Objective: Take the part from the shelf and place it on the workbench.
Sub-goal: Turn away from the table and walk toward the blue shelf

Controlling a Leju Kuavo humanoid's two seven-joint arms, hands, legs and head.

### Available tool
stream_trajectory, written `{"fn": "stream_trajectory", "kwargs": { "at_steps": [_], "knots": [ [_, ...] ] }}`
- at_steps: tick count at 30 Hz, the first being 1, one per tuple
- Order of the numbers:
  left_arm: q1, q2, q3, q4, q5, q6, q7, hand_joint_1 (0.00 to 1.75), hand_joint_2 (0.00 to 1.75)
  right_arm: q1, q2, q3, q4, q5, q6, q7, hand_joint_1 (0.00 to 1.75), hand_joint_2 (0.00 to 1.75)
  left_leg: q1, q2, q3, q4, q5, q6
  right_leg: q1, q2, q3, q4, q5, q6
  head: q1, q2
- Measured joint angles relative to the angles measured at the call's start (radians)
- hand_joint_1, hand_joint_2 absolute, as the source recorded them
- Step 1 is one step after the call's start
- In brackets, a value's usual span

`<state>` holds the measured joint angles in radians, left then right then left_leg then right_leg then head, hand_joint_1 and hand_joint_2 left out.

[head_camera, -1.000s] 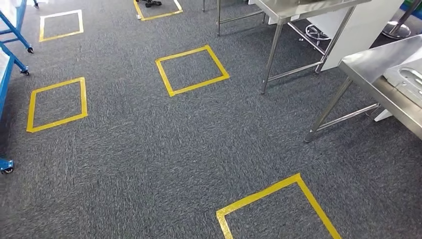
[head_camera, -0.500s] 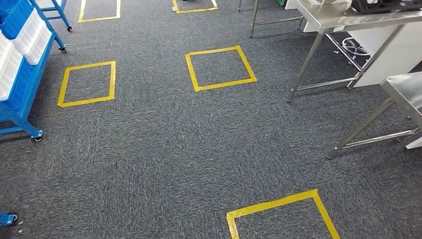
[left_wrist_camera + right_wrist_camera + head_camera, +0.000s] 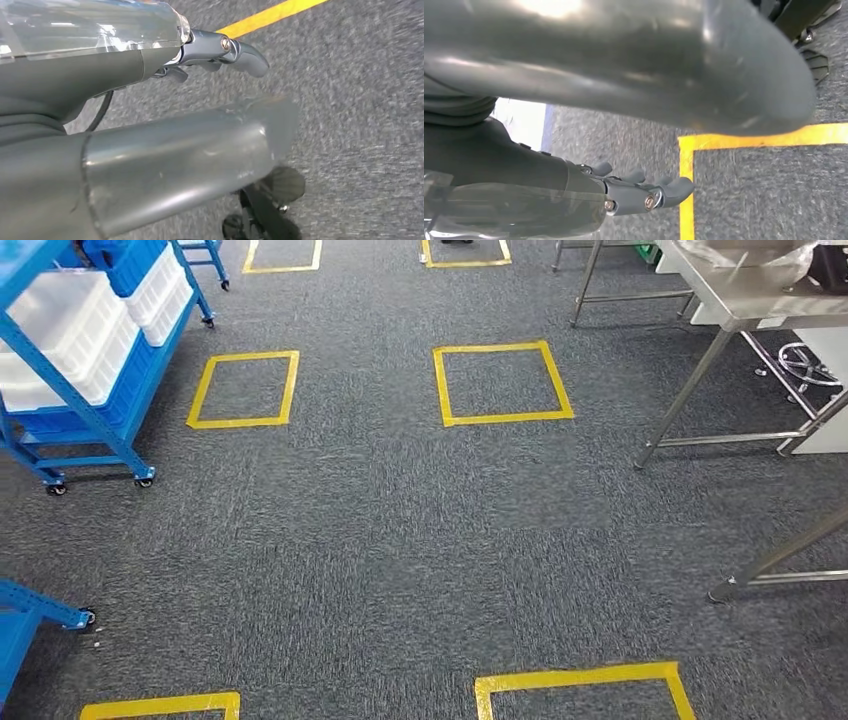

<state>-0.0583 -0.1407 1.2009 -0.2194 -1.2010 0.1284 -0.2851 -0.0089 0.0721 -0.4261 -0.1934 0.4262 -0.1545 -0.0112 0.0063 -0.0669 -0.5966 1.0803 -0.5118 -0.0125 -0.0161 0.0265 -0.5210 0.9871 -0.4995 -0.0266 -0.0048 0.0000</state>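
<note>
**Robot faces taped carpet between shelf and workbench, both hands empty**

The head view looks down on grey carpet point(image 3: 400, 530) marked with yellow tape squares. One square point(image 3: 245, 389) lies at 11 o'clock, just beside a blue wheeled shelf point(image 3: 75, 410) that fills the 10 o'clock corner. A second square point(image 3: 503, 384) sits at 12 o'clock, well apart from the first. Two more squares are cut off by the near edge, one point(image 3: 582, 690) at 5 o'clock and one point(image 3: 160, 706) at 7 o'clock. Further squares are cropped along the far edge.

The shelf carries white bins point(image 3: 70, 335) and blue bins point(image 3: 125, 260) on its tilted levels. What the bins hold cannot be made out, so the part itself cannot be located. The corner of another blue frame point(image 3: 30, 615) juts in at 8 o'clock.

A steel workbench point(image 3: 745, 300) stands at 2 o'clock, its legs on the carpet, with a crumpled clear sheet point(image 3: 745, 252) on its top. A further steel leg point(image 3: 785, 555) slants in at 4 o'clock.

The left hand point(image 3: 215, 52), seen from the left wrist, hangs over the carpet with fingers loosely curled and apart, holding nothing. The right hand point(image 3: 639, 192), seen from the right wrist, hangs above a tape corner point(image 3: 686, 145), fingers likewise loose and empty.
</note>
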Motion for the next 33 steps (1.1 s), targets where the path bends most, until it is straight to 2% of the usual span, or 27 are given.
{"fn": "stream_trajectory", "kwargs": {
  "at_steps": [1,2,3,4,5,6,7,9,10,12,13,15,17,18,19,20,21,22,24,25,26,28,30,32,33],
  "knots": [
    [-0.001,0.0,0.0,0.0,-0.001,0.0,0.0,0.0,0.0,0.002,0.0,0.0,0.0,0.001,0.0,0.0,0.0,0.0,0.0,0.029,-0.03,0.062,-0.033,-0.002,0.004,-0.015,0.001,-0.001,0.0,-0.004,-0.003,0.0],
    [-0.003,0.0,0.0,0.0,-0.001,0.0,0.0,0.0,0.0,0.004,0.0,0.0,0.0,0.003,0.0,0.0,0.0,0.0,0.002,0.046,-0.063,0.131,-0.064,-0.005,0.006,-0.029,0.001,0.0,-0.001,-0.006,-0.005,0.0],
    [-0.003,0.0,0.0,0.0,-0.002,0.0,0.001,0.0,0.0,0.004,0.0,0.0,0.0,0.004,0.001,0.001,0.0,0.0,0.003,0.054,-0.088,0.184,-0.082,-0.008,0.008,-0.043,0.0,0.002,-0.003,-0.007,-0.006,0.0],
    [-0.002,0.0,0.0,0.0,-0.002,0.0,0.001,0.0,0.0,0.004,0.0,0.0,0.0,0.006,0.001,0.001,0.0,0.0,0.005,0.058,-0.099,0.208,-0.083,-0.01,0.009,-0.057,0.0,0.004,-0.005,-0.007,-0.006,0.0],
    [-0.001,0.0,0.0,0.0,-0.002,0.0,0.001,0.0,0.0,0.003,0.0,0.0,0.0,0.007,0.001,0.001,0.0,0.0,0.007,0.061,-0.089,0.193,-0.065,-0.012,0.01,-0.068,0.0,0.005,-0.007,-0.006,-0.006,0.0],
    [0.0,0.0,0.0,0.0,-0.002,0.0,0.001,0.0,0.0,0.002,0.0,0.0,0.0,0.008,0.002,0.001,0.0,0.0,0.007,0.069,-0.058,0.136,-0.032,-0.012,0.01,-0.079,0.002,0.008,-0.01,-0.004,-0.006,0.0],
    [0.0,0.001,0.0,0.0,-0.002,0.0,0.001,0.0,0.0,0.001,0.0,0.0,0.0,0.008,0.002,0.001,0.0,0.0,0.007,0.088,-0.019,0.06,-0.003,-0.01,0.01,-0.09,0.004,0.01,-0.013,-0.001,-0.006,0.0],
    [-0.003,0.001,0.0,0.0,-0.003,-0.001,-0.002,0.0,0.0,0.0,0.0,0.0,0.0,0.009,0.002,0.0,0.0,0.0,0.001,0.115,0.039,-0.05,0.031,-0.001,0.014,-0.108,0.008,0.015,-0.02,0.008,-0.005,0.0],
    [-0.003,0.001,0.0,0.0,-0.004,-0.001,-0.002,0.0,0.0,-0.001,0.0,0.0,0.0,0.01,0.002,0.0,0.0,0.0,-0.002,0.12,0.047,-0.068,0.032,0.004,0.016,-0.115,0.009,0.016,-0.022,0.013,-0.004,0.0],
    [-0.001,0.002,0.0,0.0,-0.005,-0.001,-0.003,0.0,0.0,-0.006,0.0,0.0,0.0,0.01,0.002,0.0,0.0,0.0,-0.005,0.102,0.045,-0.07,0.037,0.015,0.015,-0.128,0.013,0.014,-0.023,0.022,-0.003,0.0],
    [0.0,0.002,0.0,0.0,-0.005,-0.001,-0.004,0.0,0.0,-0.008,0.0,0.0,0.0,0.01,0.002,0.0,0.0,0.0,-0.004,0.094,0.045,-0.074,0.04,0.021,0.013,-0.123,0.014,0.018,-0.027,0.027,-0.003,0.0],
    [0.0,0.002,0.0,0.0,-0.006,-0.001,-0.004,0.0,0.0,-0.009,0.0,0.0,0.0,0.011,0.002,0.0,0.0,0.0,0.001,0.078,0.048,-0.084,0.048,0.033,0.01,-0.086,-0.004,0.064,-0.063,0.037,0.001,0.0],
    [-0.002,0.003,0.0,0.0,-0.006,-0.001,-0.004,0.0,0.0,-0.006,0.0,0.0,0.0,0.011,0.002,0.0,0.0,0.0,0.0,0.062,0.044,-0.086,0.053,0.039,0.009,-0.045,-0.064,0.186,-0.13,0.039,0.004,0.0],
    [-0.003,0.003,0.0,0.0,-0.006,-0.001,-0.004,0.0,0.0,-0.005,0.0,0.0,0.0,0.011,0.002,0.0,0.0,0.0,-0.002,0.052,0.042,-0.085,0.054,0.041,0.008,-0.037,-0.097,0.25,-0.155,0.038,0.005,0.0],
    [-0.003,0.003,0.0,0.0,-0.006,-0.001,-0.004,0.0,0.0,-0.004,0.0,0.0,0.0,0.011,0.002,0.0,0.0,0.0,-0.003,0.041,0.04,-0.085,0.054,0.042,0.008,-0.033,-0.119,0.29,-0.163,0.037,0.005,0.0],
    [-0.003,0.003,0.0,0.0,-0.006,-0.001,-0.004,0.0,0.0,-0.003,0.0,0.0,0.0,0.011,0.002,0.0,0.0,0.0,-0.004,0.03,0.04,-0.084,0.055,0.041,0.008,-0.031,-0.123,0.293,-0.15,0.035,0.005,0.0],
    [-0.002,0.003,0.0,0.0,-0.006,-0.001,-0.004,0.0,0.0,-0.003,0.0,0.0,0.0,0.011,0.002,0.0,0.0,0.0,-0.004,0.018,0.041,-0.083,0.055,0.041,0.008,-0.026,-0.107,0.257,-0.118,0.033,0.005,0.0],
    [-0.001,0.003,0.0,0.0,-0.006,-0.001,-0.004,0.0,0.0,-0.002,0.0,0.0,0.0,0.011,0.002,0.0,0.0,0.0,-0.004,0.005,0.042,-0.082,0.055,0.04,0.006,-0.014,-0.077,0.191,-0.077,0.03,0.005,0.0],
    [-0.002,0.003,0.0,0.0,-0.006,-0.001,-0.004,0.0,0.0,-0.001,0.0,-0.001,0.0,0.011,0.002,0.0,0.0,0.0,-0.006,-0.018,0.04,-0.077,0.055,0.032,0.004,0.025,-0.02,0.068,-0.025,0.025,0.005,0.0],
    [-0.003,0.003,0.0,0.0,-0.006,-0.002,-0.004,0.0,0.0,-0.001,0.0,-0.001,0.0,0.011,0.002,0.0,0.0,0.0,-0.006,-0.027,0.037,-0.075,0.055,0.027,0.004,0.037,-0.007,0.037,-0.017,0.023,0.004,0.0],
    [-0.003,0.003,0.0,0.0,-0.006,-0.002,-0.004,0.0,0.0,-0.002,0.0,-0.001,0.0,0.011,0.002,0.0,0.0,0.0,-0.006,-0.037,0.034,-0.074,0.057,0.021,0.006,0.04,-0.004,0.028,-0.019,0.021,0.004,0.0],
    [0.0,0.003,0.0,0.0,-0.006,-0.002,-0.004,0.0,0.0,-0.005,0.0,-0.001,0.0,0.011,0.002,0.0,0.0,0.0,-0.004,-0.047,0.029,-0.073,0.057,0.009,0.006,0.018,-0.003,0.023,-0.015,0.012,0.003,0.0],
    [0.002,0.002,0.0,0.0,-0.006,-0.002,-0.004,0.0,0.0,-0.006,0.0,-0.001,0.0,0.011,0.002,0.0,0.0,0.0,-0.004,-0.01,0.009,-0.032,0.028,0.0,0.004,-0.005,0.0,0.015,-0.01,-0.001,-0.001,0.0],
    [-0.001,0.002,0.0,0.0,-0.006,-0.002,-0.004,0.0,0.0,-0.002,0.0,-0.001,0.0,0.011,0.002,0.0,0.0,0.0,-0.003,0.04,-0.04,0.078,-0.036,-0.007,0.008,-0.029,0.0,0.013,-0.011,-0.01,-0.005,0.0],
    [-0.002,0.002,0.0,0.0,-0.006,-0.002,-0.004,0.0,0.0,-0.001,0.0,-0.001,0.0,0.011,0.002,0.0,0.0,0.0,-0.002,0.05,-0.062,0.125,-0.061,-0.01,0.01,-0.038,0.0,0.014,-0.011,-0.012,-0.007,0.0]
  ]
}}
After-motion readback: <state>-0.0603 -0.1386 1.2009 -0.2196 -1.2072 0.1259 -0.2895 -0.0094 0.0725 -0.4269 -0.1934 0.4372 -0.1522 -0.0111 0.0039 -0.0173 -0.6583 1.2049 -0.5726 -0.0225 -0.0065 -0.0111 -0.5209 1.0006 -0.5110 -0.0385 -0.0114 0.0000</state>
